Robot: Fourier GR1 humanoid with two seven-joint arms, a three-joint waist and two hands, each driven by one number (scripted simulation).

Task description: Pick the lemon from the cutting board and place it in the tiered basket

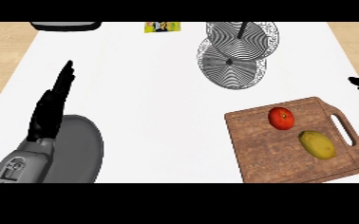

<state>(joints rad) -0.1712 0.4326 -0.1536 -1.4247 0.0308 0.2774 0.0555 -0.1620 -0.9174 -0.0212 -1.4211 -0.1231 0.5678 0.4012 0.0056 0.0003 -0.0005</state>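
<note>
- The table was a plain white top filling most of the head view, with pale wood-toned strips showing past its left and right edges.
- At the far left edge sat a dark-rimmed object, cut off by the frame, and just right of it a small yellow packet (its print too small to read).
- The tiered basket stood at the far right of centre, seen from above as two overlapping round wire tiers with a dark post at the top one.
- A wooden cutting board lay at the near right, its handle slot toward the right edge.
- The lemon rested on the board near the handle, with a red tomato just beside it toward the far side; the two did not touch.
- A grey plate lay at the near left.
- The left robot hand stood over the plate's far-left rim, fingers straight and pointing up, holding nothing.
- Only a dark tip of the right robot hand showed at the right edge; I cannot tell its state.
</note>
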